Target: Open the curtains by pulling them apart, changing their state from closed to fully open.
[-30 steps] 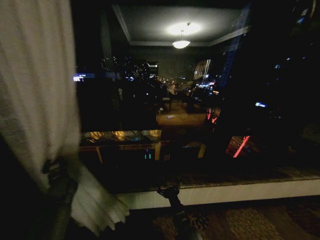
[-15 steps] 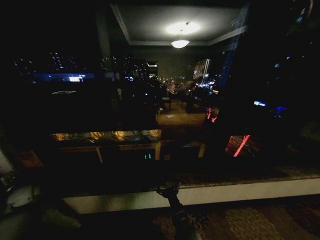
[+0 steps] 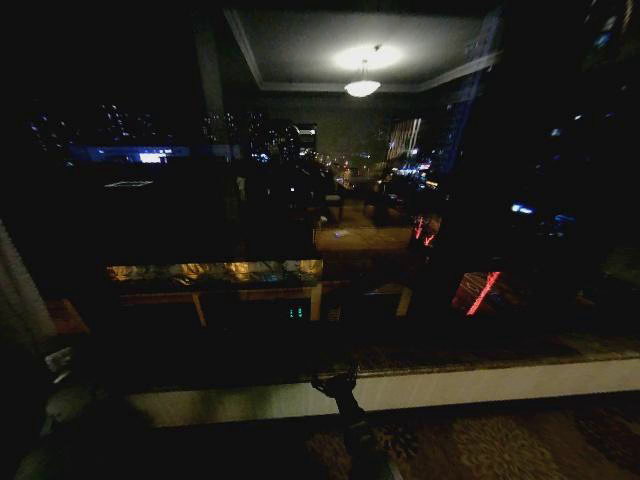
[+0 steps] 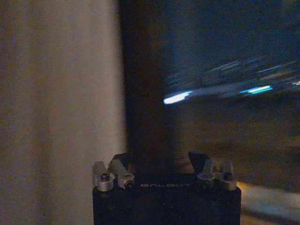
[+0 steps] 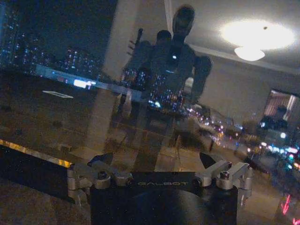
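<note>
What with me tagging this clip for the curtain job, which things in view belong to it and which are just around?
Job: sheer curtain, beside the open, empty left gripper; open right gripper, low at the window.
Just around: window glass; window sill; reflected ceiling lamp; patterned carpet.

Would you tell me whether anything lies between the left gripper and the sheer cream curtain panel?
Nothing lies there: in the left wrist view, the left gripper is open and apart from the sheer cream curtain panel.
</note>
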Robot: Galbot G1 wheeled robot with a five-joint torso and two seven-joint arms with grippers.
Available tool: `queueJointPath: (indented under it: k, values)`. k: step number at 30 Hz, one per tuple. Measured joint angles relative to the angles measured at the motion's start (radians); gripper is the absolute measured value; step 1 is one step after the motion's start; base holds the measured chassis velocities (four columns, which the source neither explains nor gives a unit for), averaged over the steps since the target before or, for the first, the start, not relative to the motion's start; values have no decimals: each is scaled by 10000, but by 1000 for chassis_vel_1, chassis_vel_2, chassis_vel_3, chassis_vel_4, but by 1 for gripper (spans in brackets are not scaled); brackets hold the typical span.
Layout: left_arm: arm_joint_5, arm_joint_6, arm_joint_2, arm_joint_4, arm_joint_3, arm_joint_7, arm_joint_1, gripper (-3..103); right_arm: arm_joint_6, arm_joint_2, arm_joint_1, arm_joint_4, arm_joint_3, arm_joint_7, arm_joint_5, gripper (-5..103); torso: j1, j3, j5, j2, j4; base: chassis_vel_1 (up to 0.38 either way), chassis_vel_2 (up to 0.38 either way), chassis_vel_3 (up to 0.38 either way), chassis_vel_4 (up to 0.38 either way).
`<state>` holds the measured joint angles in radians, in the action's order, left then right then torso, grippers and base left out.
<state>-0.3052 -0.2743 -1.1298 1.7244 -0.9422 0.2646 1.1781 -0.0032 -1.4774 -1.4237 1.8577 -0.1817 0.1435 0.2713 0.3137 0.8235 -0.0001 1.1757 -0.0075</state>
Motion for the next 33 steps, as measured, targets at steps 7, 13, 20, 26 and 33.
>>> queueJointPath:
  k: [7, 13, 20, 26, 33]
  values:
    - [-507, 1255, -367, 762, 269, -2728, 488, 94, -610, 72, 30, 351, 89, 163, -776, 100, 0, 0, 11, 0, -4, 0, 0, 0, 0]
    - [-953, 1647, -735, 1413, 419, -4034, 965, 100, -902, 121, 67, 582, -88, 284, -1382, 100, 0, 0, 7, 0, -3, 0, 0, 0, 0]
    - [-1064, 1717, -1165, 1976, 527, -5038, 1674, 100, -1206, 113, 435, 674, -556, 299, -1941, 100, 0, 0, 4, 0, -1, 0, 0, 0, 0]
    - [-1028, 1714, -1314, 2307, 561, -5199, 2099, 100, -1573, 299, 709, 789, -930, 298, -2381, 100, 0, 0, 6, 0, -2, 0, 0, 0, 0]
    - [-1019, 1685, -1450, 2606, 544, -5241, 2501, 100, -1922, 566, 739, 757, -1441, 231, -3032, 100, 0, 0, 5, 0, -2, 0, 0, 0, 0]
